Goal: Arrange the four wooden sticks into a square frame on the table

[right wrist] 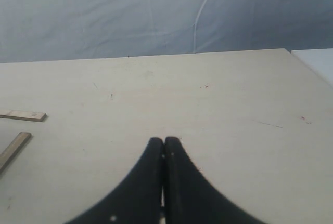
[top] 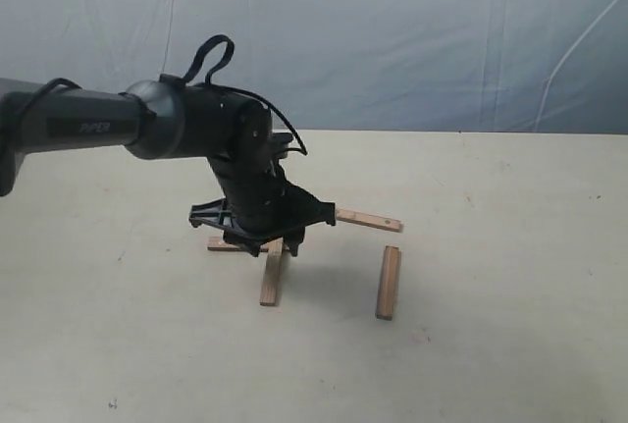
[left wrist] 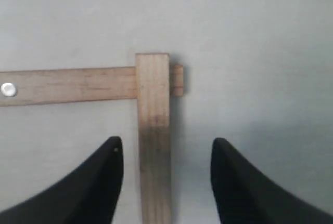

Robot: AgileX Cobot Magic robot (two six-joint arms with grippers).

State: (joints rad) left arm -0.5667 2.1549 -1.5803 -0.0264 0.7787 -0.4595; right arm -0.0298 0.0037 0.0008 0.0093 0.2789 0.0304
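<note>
The left gripper [left wrist: 166, 142] hangs low over the table [top: 491, 364]. Its two dark fingers [left wrist: 104, 180] are spread wide, with a clear gap on either side of the near stick [left wrist: 154, 130] running between them. That stick's end lies on top of the cross stick [left wrist: 67, 84] close to its tip, so a short stub pokes out past the joint. The two make a right-angled corner. A small pale dot marks the cross stick farther along.

In the exterior view the left arm [top: 88, 127] reaches in from the left and covers that corner. The far stick [top: 368, 218] juts out from behind the gripper toward the right. It does not touch the cross stick. The right stick [top: 389, 282] lies alone, well apart from the near stick and roughly parallel to it, its far end near the far stick's tip but not touching.

The right gripper [right wrist: 164, 141] is held above the table with its fingers pressed together and nothing between them. A blue-grey backdrop [top: 392, 30] hangs behind.
</note>
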